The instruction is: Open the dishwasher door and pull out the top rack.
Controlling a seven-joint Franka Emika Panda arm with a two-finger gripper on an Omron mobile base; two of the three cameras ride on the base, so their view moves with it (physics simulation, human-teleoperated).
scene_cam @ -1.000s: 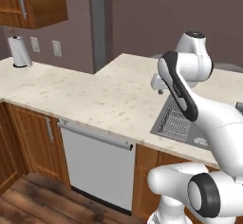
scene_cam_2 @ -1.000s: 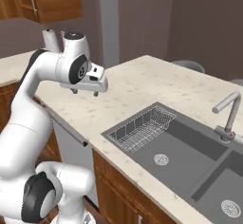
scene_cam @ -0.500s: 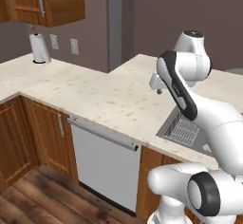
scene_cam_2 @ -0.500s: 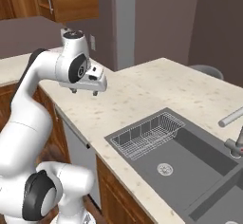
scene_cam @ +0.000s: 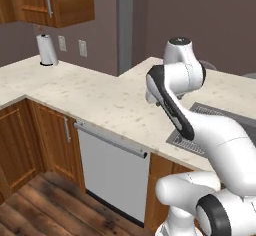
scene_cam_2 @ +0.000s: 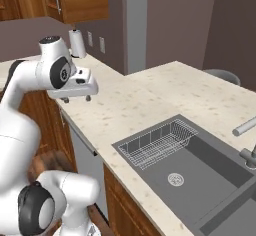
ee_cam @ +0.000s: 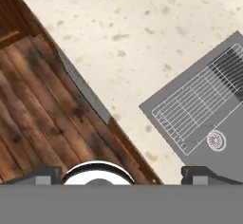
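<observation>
In the left base view a paper towel roll (scene_cam: 47,49) stands far left on the table (scene_cam: 100,97), under a wooden wall cabinet (scene_cam: 55,0). Below the table's front edge, brown cabinet doors (scene_cam: 55,140) sit left of the dishwasher door (scene_cam: 114,172), which is shut flat with its bar handle across the top. To the right, the pincer (scene_cam_2: 76,99) hangs above the table with fingers spread wide, pinching nothing. Farther right lies the sink (scene_cam_2: 200,180) with a wire grid (scene_cam_2: 160,142) inside.
</observation>
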